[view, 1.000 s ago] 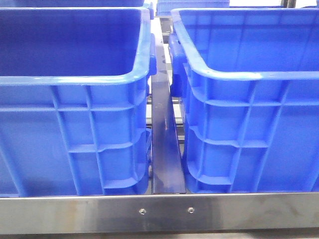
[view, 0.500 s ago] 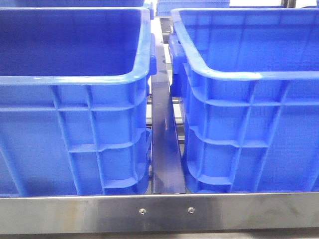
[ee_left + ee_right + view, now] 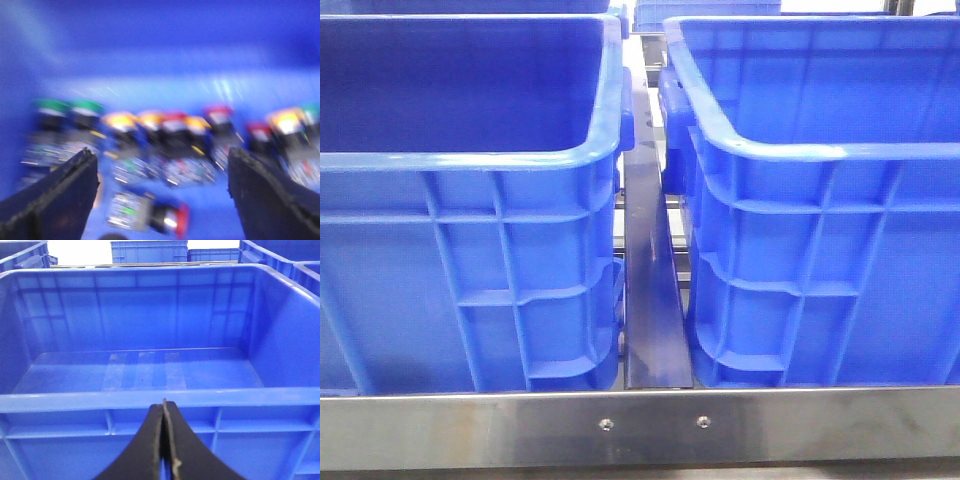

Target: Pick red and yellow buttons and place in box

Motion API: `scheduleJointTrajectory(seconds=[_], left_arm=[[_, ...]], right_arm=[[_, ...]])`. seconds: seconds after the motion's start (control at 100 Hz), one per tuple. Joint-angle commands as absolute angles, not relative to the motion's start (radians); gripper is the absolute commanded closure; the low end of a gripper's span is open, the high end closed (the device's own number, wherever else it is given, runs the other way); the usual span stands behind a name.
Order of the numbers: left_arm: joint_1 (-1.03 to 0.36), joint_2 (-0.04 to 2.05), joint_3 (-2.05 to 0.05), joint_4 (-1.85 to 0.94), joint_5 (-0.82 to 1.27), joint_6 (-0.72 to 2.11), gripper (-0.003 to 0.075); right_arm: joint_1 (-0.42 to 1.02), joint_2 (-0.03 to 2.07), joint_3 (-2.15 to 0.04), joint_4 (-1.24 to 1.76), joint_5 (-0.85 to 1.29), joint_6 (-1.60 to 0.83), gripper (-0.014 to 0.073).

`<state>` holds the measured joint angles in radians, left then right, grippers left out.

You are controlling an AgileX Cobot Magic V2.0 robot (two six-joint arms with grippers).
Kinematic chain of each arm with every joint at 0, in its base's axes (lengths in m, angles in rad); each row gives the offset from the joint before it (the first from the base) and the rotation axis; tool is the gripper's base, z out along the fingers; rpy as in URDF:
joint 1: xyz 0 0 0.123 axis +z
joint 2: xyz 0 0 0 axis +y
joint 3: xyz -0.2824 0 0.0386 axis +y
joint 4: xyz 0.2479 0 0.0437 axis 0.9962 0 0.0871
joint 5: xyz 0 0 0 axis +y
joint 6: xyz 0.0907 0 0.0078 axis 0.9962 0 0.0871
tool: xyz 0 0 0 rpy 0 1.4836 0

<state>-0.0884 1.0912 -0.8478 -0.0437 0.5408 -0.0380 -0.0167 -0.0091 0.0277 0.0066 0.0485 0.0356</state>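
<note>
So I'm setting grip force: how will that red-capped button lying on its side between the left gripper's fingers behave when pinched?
The red-capped button looks hard and stiff, so it should probably hold shape. Lying on its side, its round cap may let it roll or pivot. It seems small and light, though blur hides detail. The left gripper is open around it.

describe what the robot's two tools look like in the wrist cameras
Only the fingers show. The left tool has two black, matte, blocky fingers with slightly rough edges, blurred in this frame. The right tool has two black fingers that curve in to a narrow tip, with a thin pale seam running between them. No cables, markings or arm links are visible, and neither arm appears in the front view.
</note>
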Motion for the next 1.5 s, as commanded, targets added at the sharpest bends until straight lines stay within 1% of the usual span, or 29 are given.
scheduleJointTrajectory(seconds=[0.0,0.16,0.3,0.54,0.82,0.87,0.92,0.97,1.09,1.16,1.21,1.34,1.49], left_arm=[[-0.112,1.163,-0.93,-0.054,0.564,-0.037,0.0207],[-0.112,1.318,-1.034,-0.088,0.712,-0.037,0.0207],[-0.112,1.438,-1.104,-0.115,0.781,-0.042,0.0207],[-0.112,1.575,-1.17,-0.12,0.797,-0.067,0.0207],[-0.112,1.626,-1.185,-0.114,0.793,-0.067,0.0211],[-0.112,1.626,-1.185,-0.112,0.793,-0.067,0.0233],[-0.112,1.626,-1.185,-0.105,0.792,-0.067,0.0275],[-0.112,1.626,-1.185,-0.1,0.788,-0.067,0.033],[-0.112,1.626,-1.185,-0.093,0.783,-0.067,0.049],[-0.112,1.626,-1.185,-0.093,0.779,-0.067,0.0552],[-0.112,1.626,-1.185,-0.093,0.775,-0.067,0.0567],[-0.112,1.61,-1.185,-0.093,0.768,-0.067,0.0567],[-0.126,1.527,-1.185,-0.097,0.741,-0.019,0.0567]], right_arm=[[-0.022,-0.036,0.008,0.0,-0.033,0.033,0.0653],[-0.022,-0.036,0.008,0.0,-0.033,0.033,0.0653],[-0.022,-0.036,0.008,0.0,-0.033,0.033,0.0653],[-0.022,-0.036,0.008,0.0,-0.033,0.033,0.0653],[-0.022,-0.036,0.008,0.0,-0.033,0.033,0.0653],[-0.022,-0.036,0.008,0.0,-0.033,0.033,0.0653],[-0.022,-0.036,0.008,0.0,-0.033,0.033,0.0653],[-0.022,-0.036,0.008,0.0,-0.033,0.033,0.0653],[-0.022,-0.036,0.008,0.0,-0.033,0.033,0.0653],[-0.022,-0.036,0.008,0.0,-0.033,0.033,0.0653],[-0.022,-0.036,0.008,0.0,-0.033,0.033,0.0653],[-0.022,-0.036,0.008,0.0,-0.033,0.033,0.0653],[-0.022,-0.036,0.008,0.0,-0.033,0.033,0.0653]])
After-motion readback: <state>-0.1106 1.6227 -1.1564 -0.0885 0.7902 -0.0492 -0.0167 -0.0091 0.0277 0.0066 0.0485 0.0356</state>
